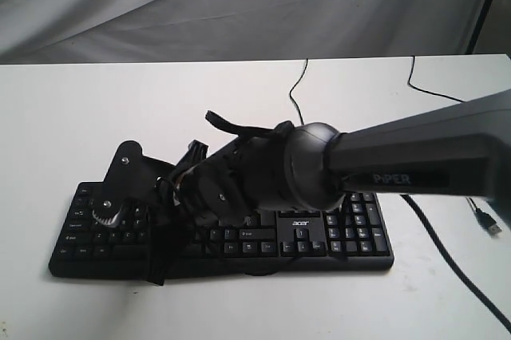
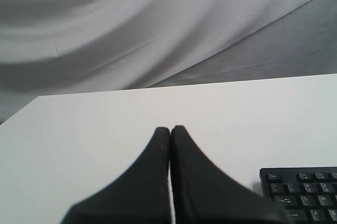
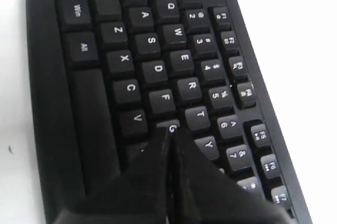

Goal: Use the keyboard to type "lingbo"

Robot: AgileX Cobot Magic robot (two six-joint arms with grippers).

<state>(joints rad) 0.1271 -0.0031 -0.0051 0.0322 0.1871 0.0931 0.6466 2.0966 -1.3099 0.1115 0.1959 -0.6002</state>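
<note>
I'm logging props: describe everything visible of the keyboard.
The keyboard is a wide black plastic full-size board with white legends, a number pad and an acer logo. It lies flat on the white table, a thin black cable running off its back. The right gripper, shut, points at its G key; contact is unclear.

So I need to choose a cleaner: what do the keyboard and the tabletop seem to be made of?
The keyboard looks like moulded black plastic: matte, with a faint sheen on the keys and white printed legends. The table looks like smooth white laminate or painted board, matte and grainless; which one, the pictures cannot settle.
</note>
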